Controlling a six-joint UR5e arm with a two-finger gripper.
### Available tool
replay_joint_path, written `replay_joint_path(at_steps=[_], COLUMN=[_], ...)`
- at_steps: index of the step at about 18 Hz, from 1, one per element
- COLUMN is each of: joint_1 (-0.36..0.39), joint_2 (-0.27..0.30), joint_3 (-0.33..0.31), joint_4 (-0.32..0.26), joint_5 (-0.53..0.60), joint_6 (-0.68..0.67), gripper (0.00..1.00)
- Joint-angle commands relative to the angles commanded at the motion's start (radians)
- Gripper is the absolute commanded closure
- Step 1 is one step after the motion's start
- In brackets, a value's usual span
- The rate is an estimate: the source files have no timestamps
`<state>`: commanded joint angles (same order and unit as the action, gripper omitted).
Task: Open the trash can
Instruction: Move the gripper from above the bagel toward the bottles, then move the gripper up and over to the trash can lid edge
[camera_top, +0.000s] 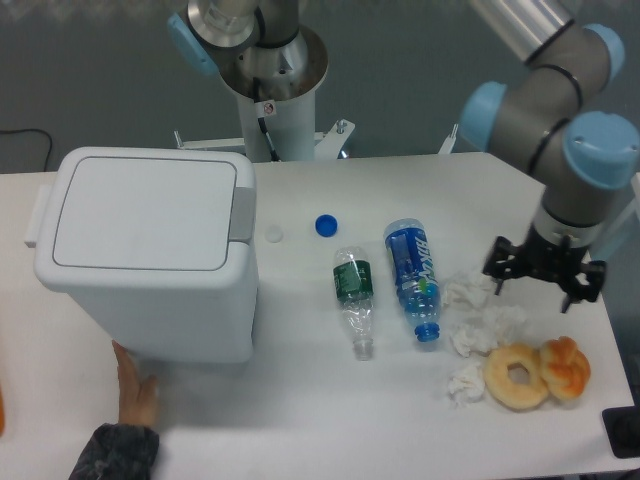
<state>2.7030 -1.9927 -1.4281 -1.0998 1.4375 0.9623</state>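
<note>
trash can (150, 250): lid flat and closed, grey tab facing the bottles
gripper (545, 272): well right of the can, above crumpled tissues (480, 320) — fingers spread, holding nothing
hand (133, 378): touching the can's front base

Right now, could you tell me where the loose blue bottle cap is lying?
The blue bottle cap lies on the table near its far edge, between the trash can on the left and the blue-labelled bottle on the right.

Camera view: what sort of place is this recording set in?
Probably a robotics lab bench rather than a kitchen: an arm on a pedestal base, a white table with staged litter, a trash can, and a person's hand steadying it.
</note>
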Motion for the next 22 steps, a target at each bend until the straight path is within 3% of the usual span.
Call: replay_joint_path(at_steps=[5,7,10,13,15,17,22], joint_1=[-0.046,-0.068,-0.103,-0.138,-0.157,-0.175,-0.181], joint_2=[0.058,0.086,0.118,0.127,0.14,0.152,0.209], joint_3=[-0.003,-0.005,-0.006,-0.009,-0.014,-0.014,-0.014], joint_4=[-0.015,-0.032,-0.064,-0.08,-0.09,-0.109,-0.161], joint_5=[-0.051,-0.074,-0.074,-0.075,-0.077,-0.078,-0.161], joint_6=[-0.126,-0.155,-0.21,-0.238,-0.243,-0.243,-0.264], gripper=[0.0,0.08,0.28,0.74,0.94,1.0,1.0])
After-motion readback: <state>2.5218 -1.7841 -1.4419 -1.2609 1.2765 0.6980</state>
